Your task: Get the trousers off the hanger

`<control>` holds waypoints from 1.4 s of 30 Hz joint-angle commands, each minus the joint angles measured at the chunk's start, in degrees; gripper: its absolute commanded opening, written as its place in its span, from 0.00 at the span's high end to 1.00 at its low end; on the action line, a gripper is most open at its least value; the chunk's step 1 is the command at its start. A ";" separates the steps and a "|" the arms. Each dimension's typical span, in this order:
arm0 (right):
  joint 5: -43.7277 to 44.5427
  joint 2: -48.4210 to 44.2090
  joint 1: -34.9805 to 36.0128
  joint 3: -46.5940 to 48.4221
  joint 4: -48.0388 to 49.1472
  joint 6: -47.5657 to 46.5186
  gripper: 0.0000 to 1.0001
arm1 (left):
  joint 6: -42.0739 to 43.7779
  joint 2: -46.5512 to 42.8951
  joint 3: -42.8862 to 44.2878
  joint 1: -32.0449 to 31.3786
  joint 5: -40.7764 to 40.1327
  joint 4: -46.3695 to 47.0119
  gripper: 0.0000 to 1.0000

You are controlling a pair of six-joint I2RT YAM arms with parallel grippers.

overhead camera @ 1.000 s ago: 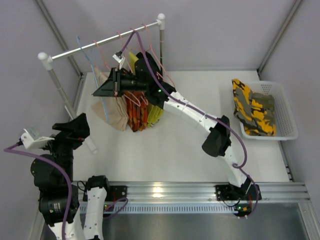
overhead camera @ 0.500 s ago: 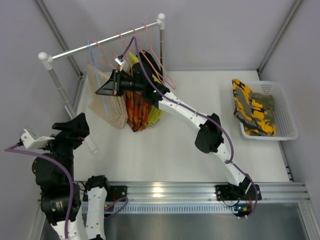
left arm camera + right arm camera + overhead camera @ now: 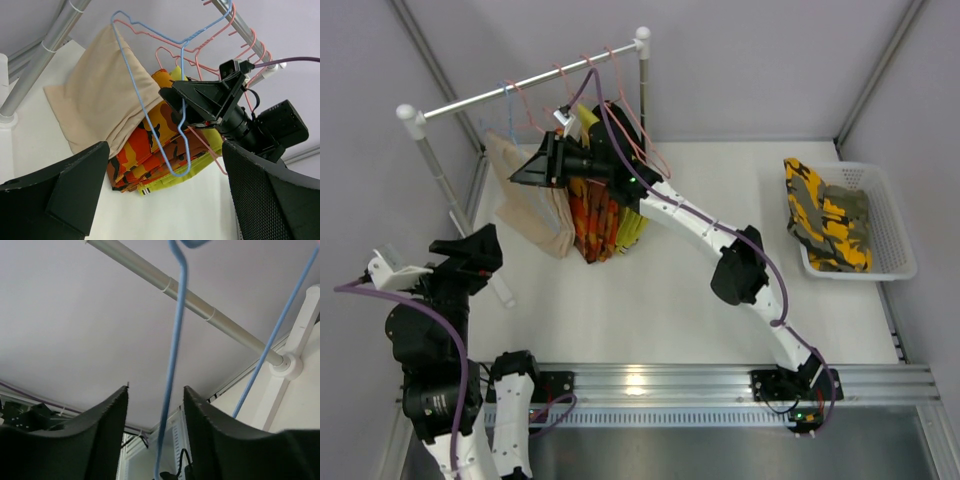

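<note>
The camouflage trousers (image 3: 828,215) lie folded in the white basket (image 3: 890,240) at the far right, off the hanger. The light-blue hanger (image 3: 146,107) is bare, with its hook up at the rail (image 3: 520,84). My right gripper (image 3: 523,172) is raised at the rack with its fingers open. The hanger's blue wire (image 3: 175,340) runs through the gap of the right gripper (image 3: 156,390) and touches neither finger. My left gripper (image 3: 475,255) is held near the left table edge. In its wrist view the left gripper (image 3: 165,147) is wide open and holds nothing.
Several pink hangers (image 3: 620,100) hang on the rail with a beige garment (image 3: 525,205), an orange-red patterned garment (image 3: 592,225) and a yellow-green garment (image 3: 632,228). White posts (image 3: 417,128) hold the rail up. Grey walls close in the table.
My right gripper was shut on the blue hanger's wire and has opened, letting it go. The hanger swung from slanting out to the left back toward the rail.
</note>
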 commanded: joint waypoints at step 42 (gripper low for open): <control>23.61 -80.46 -34.14 -67.31 -19.15 -42.44 0.00 | 33.71 45.92 30.26 -17.02 26.77 -4.05 0.01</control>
